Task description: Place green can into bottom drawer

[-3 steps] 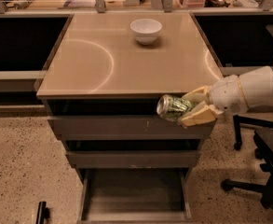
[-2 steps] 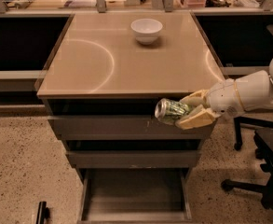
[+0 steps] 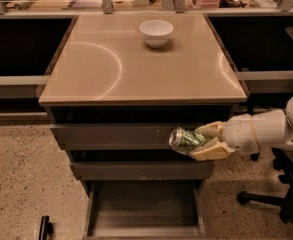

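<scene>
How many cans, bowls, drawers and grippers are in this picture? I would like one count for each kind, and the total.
Cans: 1, the green can
Bowls: 1, the white bowl on the cabinet top
Drawers: 3, top drawer, middle drawer, bottom drawer pulled out
Grippers: 1, the gripper, holding the green can before the top drawer
Total: 6

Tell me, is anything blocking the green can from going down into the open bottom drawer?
Nothing visible is. The beige two-finger gripper holds the small mottled green can sideways in front of the flat grey upper drawer fronts, and the wide grey-brown bottom drawer lies pulled out below it.
</scene>
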Controlling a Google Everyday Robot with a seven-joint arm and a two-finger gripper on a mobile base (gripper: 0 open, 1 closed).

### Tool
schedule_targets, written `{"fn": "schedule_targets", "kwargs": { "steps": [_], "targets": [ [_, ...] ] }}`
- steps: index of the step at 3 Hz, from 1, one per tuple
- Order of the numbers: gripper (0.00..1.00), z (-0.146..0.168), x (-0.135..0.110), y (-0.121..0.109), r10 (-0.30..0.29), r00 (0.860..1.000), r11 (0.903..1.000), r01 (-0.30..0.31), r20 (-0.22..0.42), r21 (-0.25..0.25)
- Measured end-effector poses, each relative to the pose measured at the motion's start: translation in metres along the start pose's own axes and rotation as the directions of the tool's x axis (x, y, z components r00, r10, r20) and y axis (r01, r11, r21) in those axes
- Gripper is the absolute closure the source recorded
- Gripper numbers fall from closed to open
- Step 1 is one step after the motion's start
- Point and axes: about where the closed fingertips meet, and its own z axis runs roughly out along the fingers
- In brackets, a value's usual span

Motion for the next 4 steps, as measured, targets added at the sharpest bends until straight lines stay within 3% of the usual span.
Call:
{"fn": "schedule_targets", "kwargs": {
  "steps": [1,2,3,4],
  "targets": [
    [1.00,0.029,0.082,0.021,0.124,0.992,0.9915,-0.125,0.024,0.038],
    [1.00,0.057,0.158,0.037,0.253,0.967,0.9657,-0.255,0.034,0.050],
    [1.00,0.084,0.218,0.041,0.363,0.932,0.9315,-0.363,0.017,0.027],
    [1.00,0.089,0.226,0.044,0.378,0.926,0.9257,-0.378,0.017,0.017]
  ]
}}
